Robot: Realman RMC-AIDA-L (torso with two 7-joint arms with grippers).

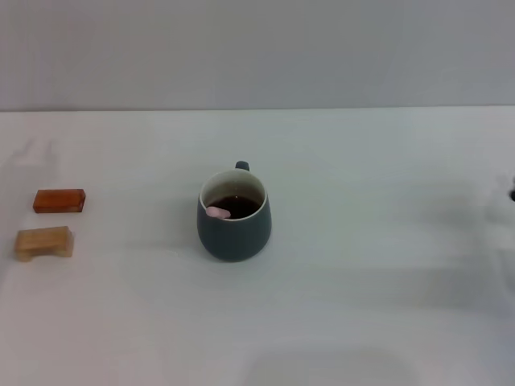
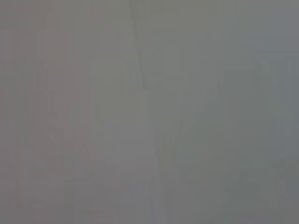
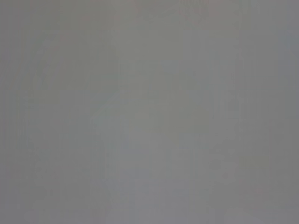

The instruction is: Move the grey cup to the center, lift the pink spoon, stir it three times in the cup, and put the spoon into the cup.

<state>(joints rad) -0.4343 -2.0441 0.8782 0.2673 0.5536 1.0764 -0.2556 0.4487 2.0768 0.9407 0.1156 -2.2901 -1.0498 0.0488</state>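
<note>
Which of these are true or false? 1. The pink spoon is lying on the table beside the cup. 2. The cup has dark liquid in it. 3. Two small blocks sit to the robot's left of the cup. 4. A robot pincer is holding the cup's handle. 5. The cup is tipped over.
1. False: the pink spoon is inside the grey cup, its end resting against the inner rim.
2. True: dark brown liquid fills the cup.
3. True: an orange-brown block and a tan block sit there, apart from the cup.
4. False: no pincer shows in any view; the handle is free.
5. False: it stands upright on the table.
</note>
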